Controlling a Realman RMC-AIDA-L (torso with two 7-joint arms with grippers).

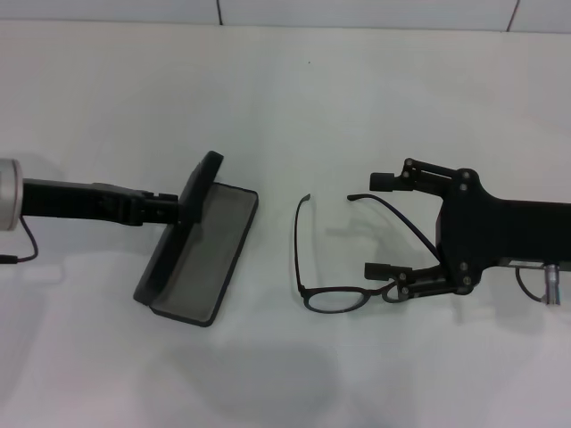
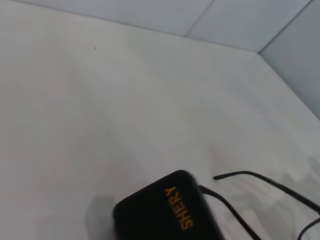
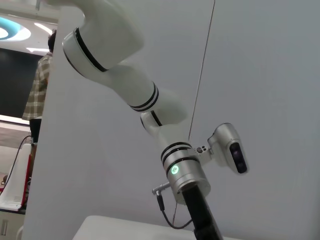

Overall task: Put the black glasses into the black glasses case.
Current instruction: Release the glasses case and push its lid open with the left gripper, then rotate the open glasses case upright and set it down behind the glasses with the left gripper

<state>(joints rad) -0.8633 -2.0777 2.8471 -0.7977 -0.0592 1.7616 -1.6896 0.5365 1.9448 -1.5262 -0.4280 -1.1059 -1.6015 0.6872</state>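
Black glasses (image 1: 335,267) unfolded, lenses clear, oval.

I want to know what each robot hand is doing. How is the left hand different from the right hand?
The left gripper holds up the raised lid of the open black glasses case; the right gripper is spread wide, holding nothing. The left touches the case; the right only hovers above one arm of the black glasses. Both are black and over the white table.

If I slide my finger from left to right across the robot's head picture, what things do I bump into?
Left arm → left gripper, holding up the lid of the open black glasses case → black glasses → right gripper, fingers spread above one temple arm → right arm.
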